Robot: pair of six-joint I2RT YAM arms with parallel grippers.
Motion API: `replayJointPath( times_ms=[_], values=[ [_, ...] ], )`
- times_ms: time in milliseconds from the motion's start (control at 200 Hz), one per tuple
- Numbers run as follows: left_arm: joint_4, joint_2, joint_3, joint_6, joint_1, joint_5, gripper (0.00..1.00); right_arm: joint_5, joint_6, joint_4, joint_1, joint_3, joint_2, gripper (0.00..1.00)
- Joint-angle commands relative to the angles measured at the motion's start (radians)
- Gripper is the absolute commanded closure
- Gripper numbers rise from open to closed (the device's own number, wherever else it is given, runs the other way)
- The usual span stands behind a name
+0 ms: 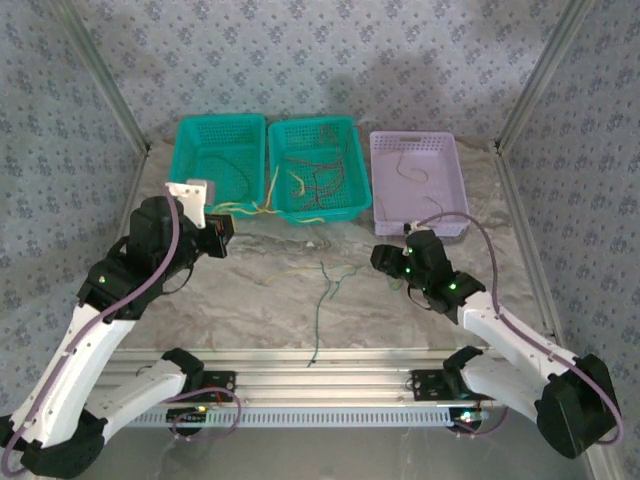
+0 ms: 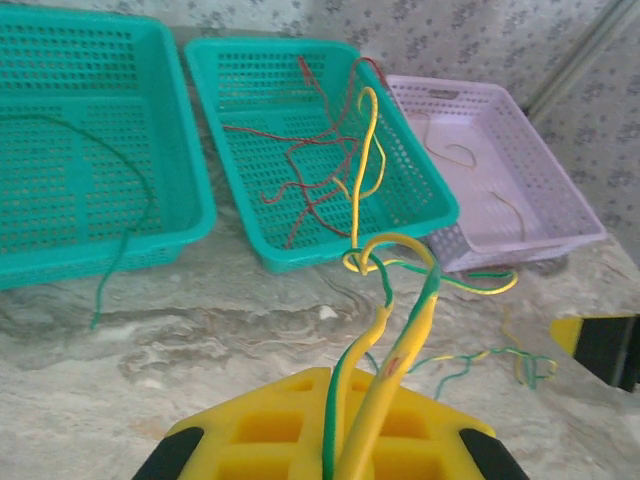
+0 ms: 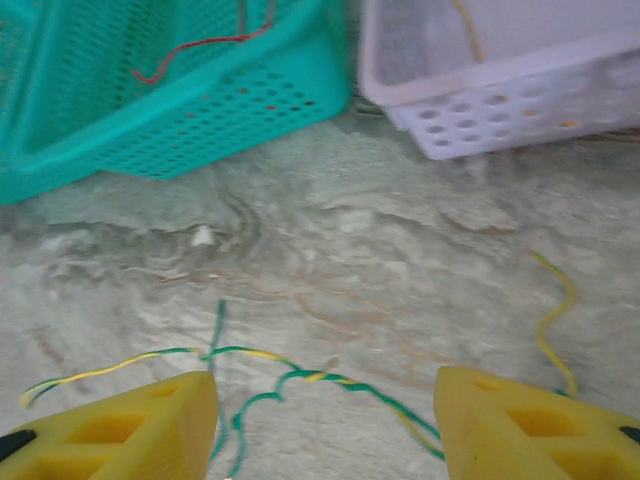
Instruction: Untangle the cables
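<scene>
In the left wrist view, the left gripper's [image 2: 347, 432] jaws pinch yellow and green cables [image 2: 384, 325] that loop up toward 12 o'clock, in front of the teal basket [image 2: 425, 205] of red cables [image 2: 300, 190]. In the right wrist view, the right gripper's [image 3: 325, 420] jaws stand spread over a green-yellow cable [image 3: 290, 378] on the surface [image 3: 330, 220].

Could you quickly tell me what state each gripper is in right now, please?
Left gripper: closed, holding yellow and green wires.
Right gripper: open, holding nothing.
</scene>
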Motion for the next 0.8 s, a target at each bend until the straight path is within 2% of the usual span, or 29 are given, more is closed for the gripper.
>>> replayJointPath(
  times_ms=[0, 90, 195, 305, 425, 520, 645, 799],
  values=[
    [0.017, 0.013, 0.031, -0.037, 0.005, 0.104, 1.0, -0.083, -0.009, 0.12, 0.042, 0.034, -0.012, 0.39],
    [0.016, 0.015, 0.034, -0.053, 0.005, 0.111, 1.0, -0.13, -0.059, 0.133, 0.099, 0.075, 0.033, 0.38],
    [0.011, 0.009, 0.031, -0.052, 0.006, 0.101, 1.0, -0.076, -0.047, 0.07, 0.201, 0.14, 0.165, 0.38],
    [0.003, 0.003, 0.032, -0.043, 0.005, 0.083, 1.0, -0.054, -0.024, 0.126, 0.298, 0.144, 0.308, 0.42],
    [-0.007, -0.005, 0.025, -0.04, 0.005, 0.076, 1.0, -0.01, -0.024, 0.186, 0.373, 0.147, 0.393, 0.42],
    [-0.007, -0.012, 0.011, -0.041, 0.005, 0.098, 1.0, 0.012, -0.004, 0.187, 0.399, 0.179, 0.446, 0.44],
    [0.018, -0.026, -0.025, -0.066, 0.005, 0.148, 1.0, -0.081, -0.009, 0.401, 0.402, 0.144, 0.423, 0.41],
    [0.048, -0.058, -0.069, -0.104, 0.006, 0.214, 1.0, -0.119, 0.021, 0.543, 0.354, 0.125, 0.346, 0.35]
  ],
)
